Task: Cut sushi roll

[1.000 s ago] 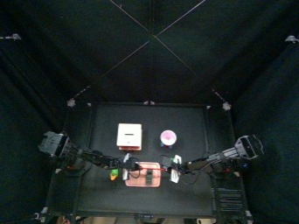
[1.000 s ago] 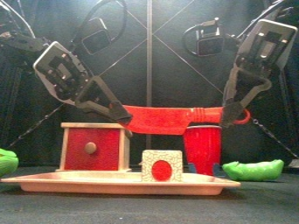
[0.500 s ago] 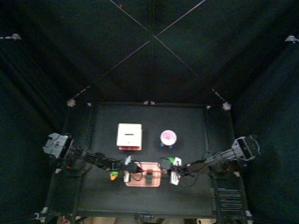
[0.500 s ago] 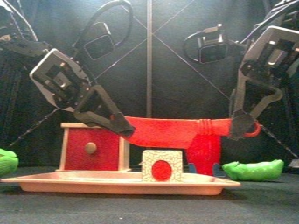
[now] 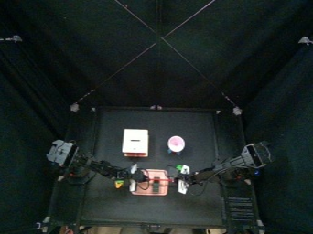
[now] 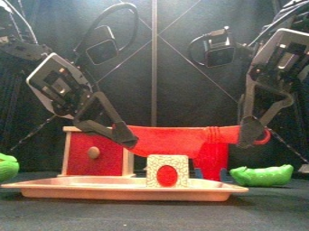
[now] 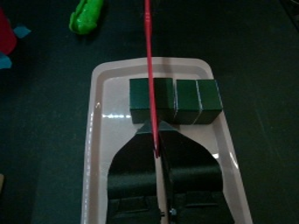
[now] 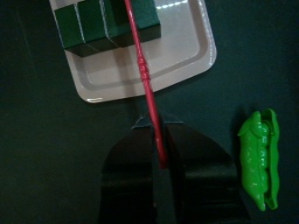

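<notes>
2 sets of fingers pinch the red knife (image 6: 182, 137) level, lengthwise across the sushi roll (image 7: 176, 99).

green pea pod (image 8: 260, 157) beside tray; red-and-white box (image 5: 134, 142) behind

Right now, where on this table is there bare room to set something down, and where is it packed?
The back strip behind the white box and pink cup is bare, as are both back side margins of the table. The front is crowded: tray with the sushi roll, red knife held between left gripper and right gripper, green pea pod beside.
</notes>
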Controlling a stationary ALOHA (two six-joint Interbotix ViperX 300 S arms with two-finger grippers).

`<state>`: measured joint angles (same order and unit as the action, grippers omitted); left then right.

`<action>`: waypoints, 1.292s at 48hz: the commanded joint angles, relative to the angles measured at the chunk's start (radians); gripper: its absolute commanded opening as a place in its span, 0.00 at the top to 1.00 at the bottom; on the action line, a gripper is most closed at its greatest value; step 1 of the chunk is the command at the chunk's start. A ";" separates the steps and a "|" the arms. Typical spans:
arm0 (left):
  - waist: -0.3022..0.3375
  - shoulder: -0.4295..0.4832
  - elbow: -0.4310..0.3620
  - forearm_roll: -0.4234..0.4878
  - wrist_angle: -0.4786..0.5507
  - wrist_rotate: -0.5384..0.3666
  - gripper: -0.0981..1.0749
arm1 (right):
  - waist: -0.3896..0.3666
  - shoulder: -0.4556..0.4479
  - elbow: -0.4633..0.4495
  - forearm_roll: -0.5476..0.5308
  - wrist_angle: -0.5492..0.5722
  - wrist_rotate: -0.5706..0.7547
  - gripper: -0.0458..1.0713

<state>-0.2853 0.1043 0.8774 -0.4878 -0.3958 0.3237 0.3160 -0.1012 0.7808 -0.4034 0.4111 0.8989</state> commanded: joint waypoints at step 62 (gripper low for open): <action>-0.021 0.098 0.017 -0.041 0.018 -0.002 0.73 | 0.011 0.117 -0.009 0.015 -0.038 0.012 0.65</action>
<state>-0.2915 0.2025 0.8698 -0.5185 -0.3958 0.3237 0.3145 0.0230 0.7609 -0.4019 0.3666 0.8989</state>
